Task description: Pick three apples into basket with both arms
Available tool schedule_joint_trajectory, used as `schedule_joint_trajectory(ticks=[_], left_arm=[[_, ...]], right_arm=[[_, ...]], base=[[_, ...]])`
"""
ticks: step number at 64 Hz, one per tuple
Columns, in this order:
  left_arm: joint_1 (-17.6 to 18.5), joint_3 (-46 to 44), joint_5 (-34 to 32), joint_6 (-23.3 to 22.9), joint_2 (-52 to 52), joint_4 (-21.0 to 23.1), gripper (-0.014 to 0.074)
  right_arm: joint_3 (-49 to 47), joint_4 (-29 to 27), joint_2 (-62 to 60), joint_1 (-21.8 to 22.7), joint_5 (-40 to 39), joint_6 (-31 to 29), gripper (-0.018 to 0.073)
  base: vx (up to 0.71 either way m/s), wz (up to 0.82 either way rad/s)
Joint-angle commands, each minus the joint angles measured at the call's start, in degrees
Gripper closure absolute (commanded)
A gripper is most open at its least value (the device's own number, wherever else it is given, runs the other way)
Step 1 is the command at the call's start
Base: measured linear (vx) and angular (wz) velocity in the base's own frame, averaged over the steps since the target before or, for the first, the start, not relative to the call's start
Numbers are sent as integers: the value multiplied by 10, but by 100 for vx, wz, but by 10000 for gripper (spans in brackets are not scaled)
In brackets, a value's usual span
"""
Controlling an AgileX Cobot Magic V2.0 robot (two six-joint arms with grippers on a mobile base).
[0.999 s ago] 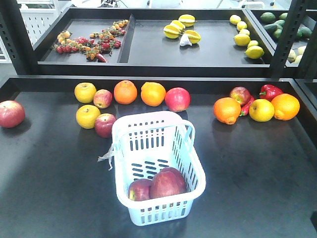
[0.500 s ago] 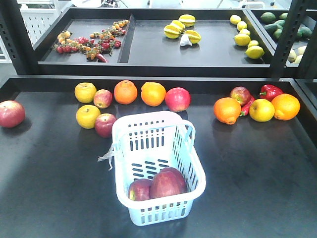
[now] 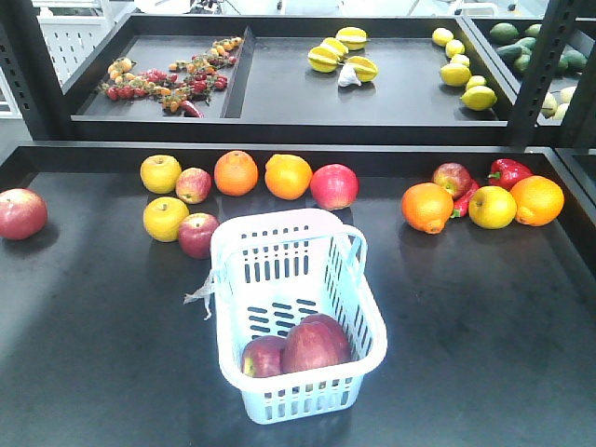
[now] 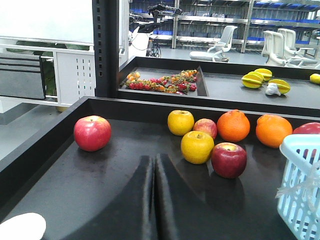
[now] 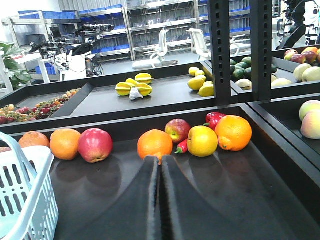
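The pale blue basket (image 3: 279, 270) stands mid-table in the front view, with two dark red apples (image 3: 317, 345) (image 3: 264, 357) lying at its near end. Neither arm shows in that view. In the left wrist view my left gripper (image 4: 153, 159) is shut and holds nothing, low over the table, with a dark red apple (image 4: 229, 160) ahead to its right and a red apple (image 4: 92, 133) ahead to its left. My right gripper (image 5: 160, 160) is also shut and holds nothing, pointing at an orange (image 5: 155, 144); the basket's corner (image 5: 20, 195) sits at its left.
Along the table's back lie yellow apples (image 3: 160, 173), small red apples (image 3: 194, 184), oranges (image 3: 236, 172), a red apple (image 3: 333, 186), and at the right a red pepper (image 3: 507, 171) among more fruit. A raised shelf (image 3: 279, 102) and black posts (image 3: 540, 65) stand behind.
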State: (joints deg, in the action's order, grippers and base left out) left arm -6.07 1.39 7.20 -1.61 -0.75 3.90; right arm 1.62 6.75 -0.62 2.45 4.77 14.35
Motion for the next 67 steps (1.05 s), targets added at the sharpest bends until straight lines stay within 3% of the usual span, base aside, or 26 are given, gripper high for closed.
schedule_joint_trajectory(ticks=[1,67], left_arm=[[-1,13,-46,-6,-8,6,603],[-1,13,-46,-6,-8,6,603]], right_arm=[[9,7,-6,3,-48,-4,561],[9,7,-6,3,-37,-4,561]], base=[[0,0],[0,0]])
